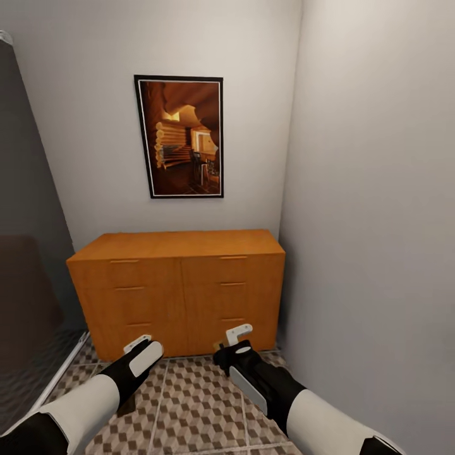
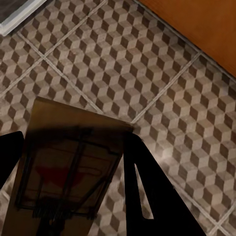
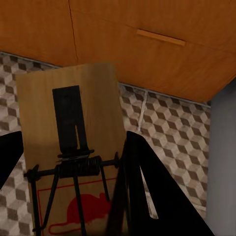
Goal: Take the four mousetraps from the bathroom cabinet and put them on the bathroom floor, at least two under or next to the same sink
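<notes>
- Two mousetraps, one per claw.
- Left claw (image 2: 69,191) clamped on left mousetrap (image 2: 69,162), long axis toward floor (image 2: 162,83).
- Right claw (image 3: 69,187) clamped on right mousetrap (image 3: 73,137), pointing at cabinet (image 3: 147,54).

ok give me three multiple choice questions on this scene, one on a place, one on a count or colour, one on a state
1. Where does the framed picture hang?
A. above the cabinet
B. on the right wall
C. on the floor

2. How many mousetraps are held?
A. none
B. one
C. two

3. What state are the cabinet drawers in?
A. all shut
B. top one open
C. removed

Answers:
1 A, it is on the wall over the cabinet top.
2 C, the left claw holds one mousetrap and the right claw another mousetrap.
3 A, every front sits flush.
</notes>
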Motion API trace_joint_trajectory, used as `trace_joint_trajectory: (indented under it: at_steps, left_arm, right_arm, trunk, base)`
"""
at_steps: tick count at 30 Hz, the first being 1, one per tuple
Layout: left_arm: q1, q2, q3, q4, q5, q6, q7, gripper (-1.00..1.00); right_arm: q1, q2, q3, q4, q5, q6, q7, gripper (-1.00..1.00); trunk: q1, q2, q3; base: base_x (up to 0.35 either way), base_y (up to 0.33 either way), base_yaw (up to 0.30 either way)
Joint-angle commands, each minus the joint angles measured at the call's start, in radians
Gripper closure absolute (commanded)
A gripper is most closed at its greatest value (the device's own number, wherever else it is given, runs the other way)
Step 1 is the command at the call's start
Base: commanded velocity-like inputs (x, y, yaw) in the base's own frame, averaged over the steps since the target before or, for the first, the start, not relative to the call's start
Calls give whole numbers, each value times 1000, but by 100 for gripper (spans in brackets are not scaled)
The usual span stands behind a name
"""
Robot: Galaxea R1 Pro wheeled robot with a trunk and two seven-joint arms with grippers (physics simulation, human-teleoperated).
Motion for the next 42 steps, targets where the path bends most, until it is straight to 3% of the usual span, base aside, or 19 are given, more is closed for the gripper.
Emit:
trace_joint_trajectory:
  at_steps: [1,24,42]
  left_arm:
    - [5,2,-7,-3,0,9,1,100]
    - [18,2,-7,-2,0,8,-7,100]
    - [19,2,-7,-2,1,8,-6,100]
  right_arm:
    - [-1,0,5,-1,-11,-1,-9,100]
    - [1,0,5,-1,-11,-7,-6,100]
    - [1,0,6,-1,-12,-6,-6,100]
  trunk:
    - [0,-1,-1]
    - [0,-1,-3]
    - [0,-1,-4]
  base:
    - [-27,0,216]
    - [-58,29,46]
    - [-118,67,266]
